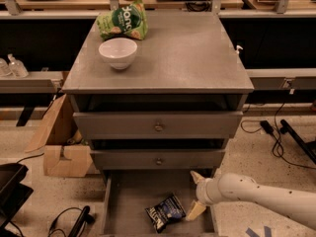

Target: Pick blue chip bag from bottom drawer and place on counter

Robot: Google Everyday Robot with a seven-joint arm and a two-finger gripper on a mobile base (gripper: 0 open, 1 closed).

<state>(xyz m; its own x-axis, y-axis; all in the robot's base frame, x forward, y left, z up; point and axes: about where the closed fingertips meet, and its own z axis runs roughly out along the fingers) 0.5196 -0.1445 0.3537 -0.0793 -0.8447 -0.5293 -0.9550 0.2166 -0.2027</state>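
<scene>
Gripper [196,194] in bottom drawer [129,191], 2 fingers [196,211] spread wide, just beside blue chip bag [165,212]

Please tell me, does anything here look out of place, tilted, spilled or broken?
Nothing looks spilled or broken. The blue chip bag lies crumpled and askew on the floor of the open bottom drawer, with the open gripper just to its right. On the counter the bowl stands upright and the green bag lies at the back.
</scene>
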